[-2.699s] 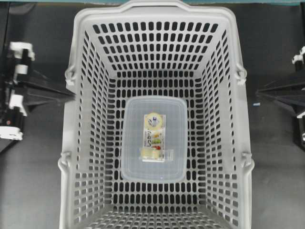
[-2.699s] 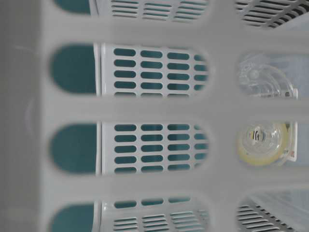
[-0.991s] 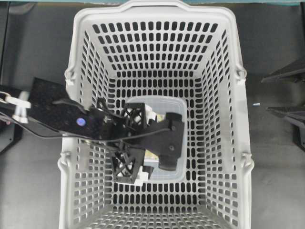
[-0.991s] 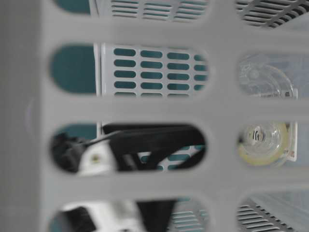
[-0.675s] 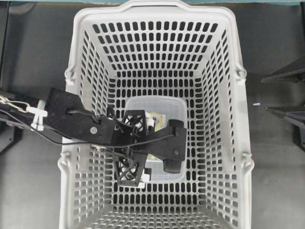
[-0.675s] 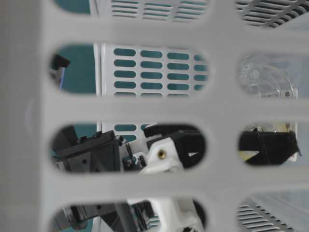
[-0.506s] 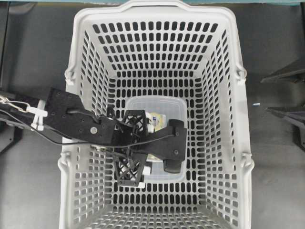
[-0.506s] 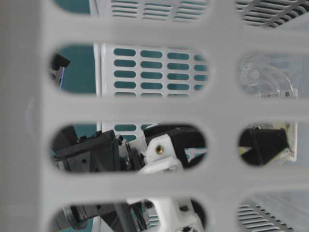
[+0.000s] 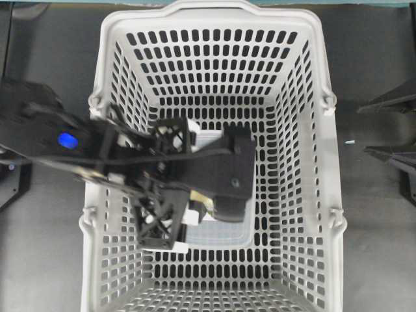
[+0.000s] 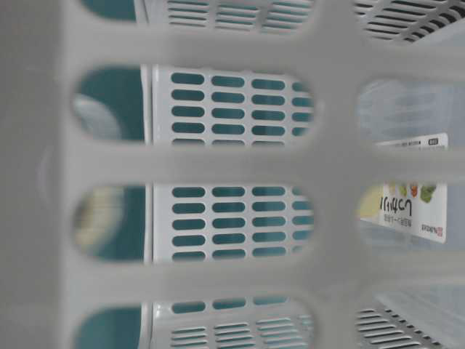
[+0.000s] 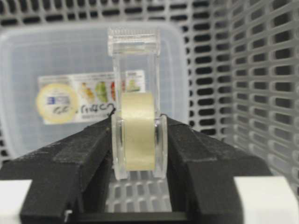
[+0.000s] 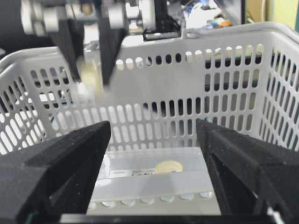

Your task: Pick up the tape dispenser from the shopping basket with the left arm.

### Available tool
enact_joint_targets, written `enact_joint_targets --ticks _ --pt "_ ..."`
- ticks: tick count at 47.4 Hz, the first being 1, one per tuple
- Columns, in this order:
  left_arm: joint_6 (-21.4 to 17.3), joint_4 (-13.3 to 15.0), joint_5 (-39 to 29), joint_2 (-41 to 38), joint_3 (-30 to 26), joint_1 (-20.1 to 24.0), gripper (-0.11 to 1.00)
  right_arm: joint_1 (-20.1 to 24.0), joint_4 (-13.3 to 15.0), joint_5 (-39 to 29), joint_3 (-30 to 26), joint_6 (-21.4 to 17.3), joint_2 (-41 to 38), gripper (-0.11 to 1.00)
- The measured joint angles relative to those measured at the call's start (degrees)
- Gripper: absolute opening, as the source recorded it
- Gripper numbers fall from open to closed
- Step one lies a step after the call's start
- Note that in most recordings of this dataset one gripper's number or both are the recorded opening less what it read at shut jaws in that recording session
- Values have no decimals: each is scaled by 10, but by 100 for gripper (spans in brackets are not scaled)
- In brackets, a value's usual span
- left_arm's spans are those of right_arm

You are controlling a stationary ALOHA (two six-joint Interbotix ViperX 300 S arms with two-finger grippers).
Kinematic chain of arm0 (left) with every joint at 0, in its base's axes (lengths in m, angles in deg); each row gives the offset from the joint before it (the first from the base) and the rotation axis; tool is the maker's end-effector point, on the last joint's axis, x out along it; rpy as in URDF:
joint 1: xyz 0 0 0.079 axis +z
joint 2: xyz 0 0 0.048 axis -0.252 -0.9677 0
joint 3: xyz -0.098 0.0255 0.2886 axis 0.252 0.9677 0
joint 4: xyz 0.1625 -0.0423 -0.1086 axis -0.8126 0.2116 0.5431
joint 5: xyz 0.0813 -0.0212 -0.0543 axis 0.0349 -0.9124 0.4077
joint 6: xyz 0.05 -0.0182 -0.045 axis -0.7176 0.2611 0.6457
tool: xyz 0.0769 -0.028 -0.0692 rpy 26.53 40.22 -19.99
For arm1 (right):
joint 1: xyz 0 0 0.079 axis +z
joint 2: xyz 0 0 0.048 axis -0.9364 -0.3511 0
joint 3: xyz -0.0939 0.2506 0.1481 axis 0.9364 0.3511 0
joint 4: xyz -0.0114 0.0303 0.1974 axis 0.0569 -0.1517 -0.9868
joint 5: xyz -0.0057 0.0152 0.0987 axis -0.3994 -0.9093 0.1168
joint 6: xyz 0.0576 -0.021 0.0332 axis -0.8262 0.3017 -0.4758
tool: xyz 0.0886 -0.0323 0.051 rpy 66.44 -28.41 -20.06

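Observation:
My left gripper (image 11: pixel 138 128) is shut on the tape dispenser (image 11: pixel 138 133), a clear case with a cream-yellow tape roll, held upright above the translucent container (image 11: pixel 28 70). In the overhead view the left gripper (image 9: pixel 188 179) is raised inside the shopping basket (image 9: pixel 214 13), and the arm hides part of the dispenser. In the right wrist view the dispenser (image 12: pixel 91 74) is a blurred yellowish shape under the left arm, in front of the basket wall (image 12: pixel 187 93). My right gripper (image 12: pixel 154 135) is open and empty outside the basket; it also shows at the overhead view's right edge (image 9: pixel 390 128).
The container (image 9: pixel 224 234) lies on the basket floor with a printed card label (image 11: pixel 88 98) on it. The table-level view looks through the slotted wall (image 10: pixel 218 163) at that label (image 10: pixel 414 207). Basket walls (image 11: pixel 252 70) stand close on the right.
My left arm reached into the basket, shut on the dispenser and has lifted it off the container, toward the overhead camera. The right arm has stayed still for the last second.

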Motion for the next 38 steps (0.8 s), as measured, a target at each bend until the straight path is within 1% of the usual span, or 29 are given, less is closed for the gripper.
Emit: enact_joint_targets --ticks 4,8,26,38 --pt "0 0 -24 2 -33 1 29 -1 1 0 1 0 -1 72" --pt "0 0 -31 1 -44 2 29 -1 0 0 1 -1 0 72" --pt "1 0 -33 1 -44 5 29 -1 0 0 4 -1 0 72" --pt "0 0 -33 0 -44 21 29 0 0 0 4 -1 1 72"
